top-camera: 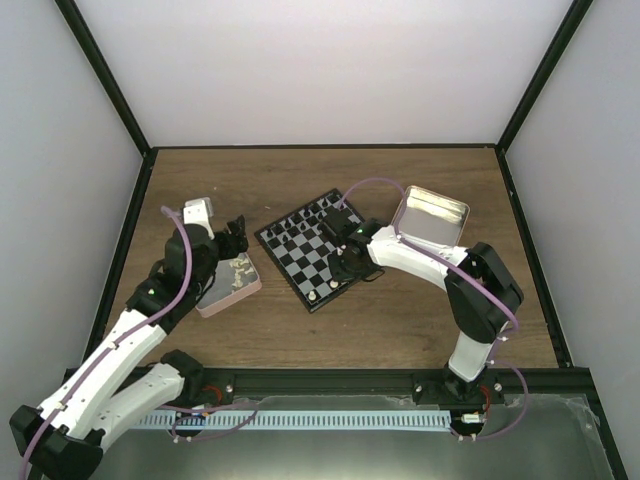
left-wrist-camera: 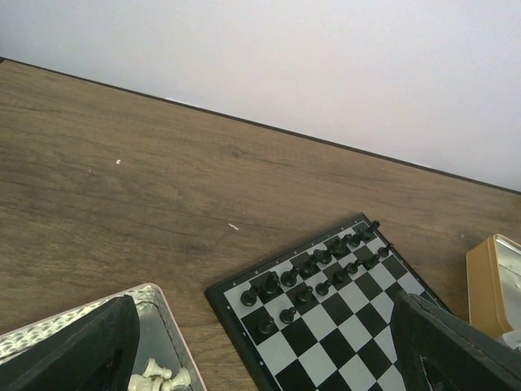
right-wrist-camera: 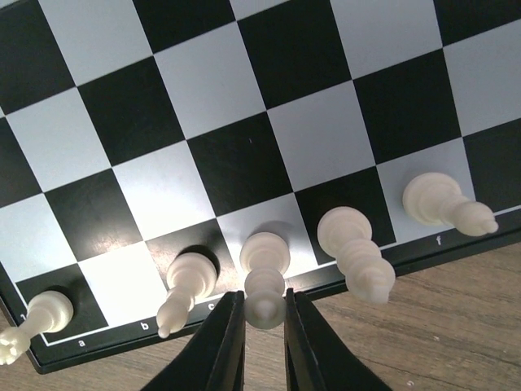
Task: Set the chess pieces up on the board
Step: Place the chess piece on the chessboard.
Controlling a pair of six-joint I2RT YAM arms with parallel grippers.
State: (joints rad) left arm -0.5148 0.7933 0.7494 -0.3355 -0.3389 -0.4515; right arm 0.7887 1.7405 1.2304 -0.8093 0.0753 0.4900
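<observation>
The board [top-camera: 300, 250] lies tilted at mid-table, black pieces [left-wrist-camera: 326, 261] along its far rows. Several cream-white chess pieces [right-wrist-camera: 358, 252] stand in the near edge row of the board [right-wrist-camera: 244, 163]. My right gripper [right-wrist-camera: 264, 314] is shut on the head of one white piece [right-wrist-camera: 264, 281], which stands upright on its square; in the top view this gripper [top-camera: 338, 272] is at the board's near-right edge. My left gripper [left-wrist-camera: 264, 354] hangs wide open and holds nothing, between the pink tin [left-wrist-camera: 155, 297] and the board's left corner. More white pieces [left-wrist-camera: 159, 376] lie in that tin.
The pink tin [top-camera: 232, 282] sits left of the board under my left gripper [top-camera: 232, 240]. An open gold tin [top-camera: 432, 215] stands to the board's right, its side showing as a gold wall [left-wrist-camera: 492, 285] in the left wrist view. Walls enclose the wooden table.
</observation>
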